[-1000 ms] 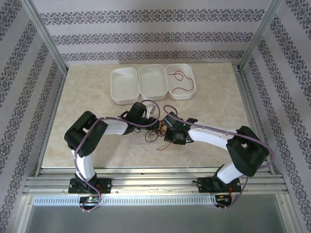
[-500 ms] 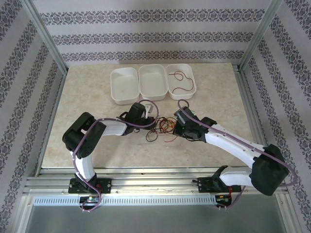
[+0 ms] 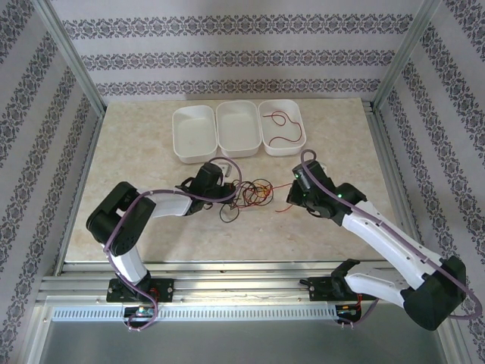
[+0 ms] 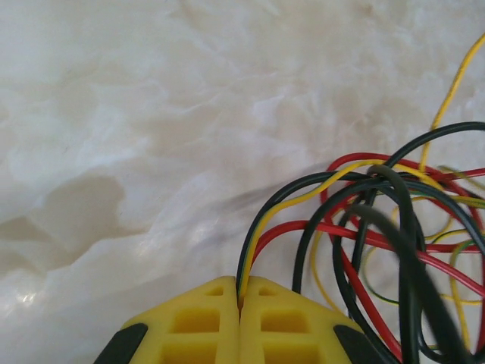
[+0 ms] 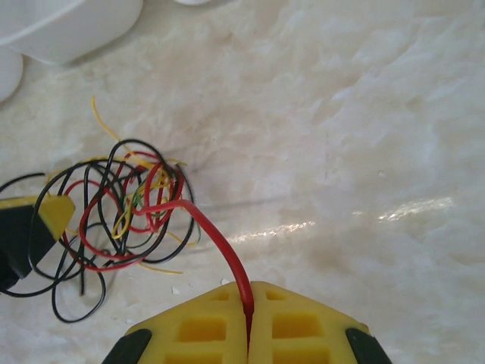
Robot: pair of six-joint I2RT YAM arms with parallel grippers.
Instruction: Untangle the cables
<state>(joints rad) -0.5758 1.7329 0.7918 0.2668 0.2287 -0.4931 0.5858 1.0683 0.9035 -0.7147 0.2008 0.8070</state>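
**A:** Left gripper clamps yellow and black cables; right gripper pinches a red cable.
**B:** And the tangle?
**A:** On the table, between both grippers, near of three white bins. Another red wire lies in the right one.

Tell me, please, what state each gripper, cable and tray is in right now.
left gripper: shut on strands of the cable tangle
right gripper: shut on red cable
cable tangle: knotted, on the table
right tray: holds loose red strand
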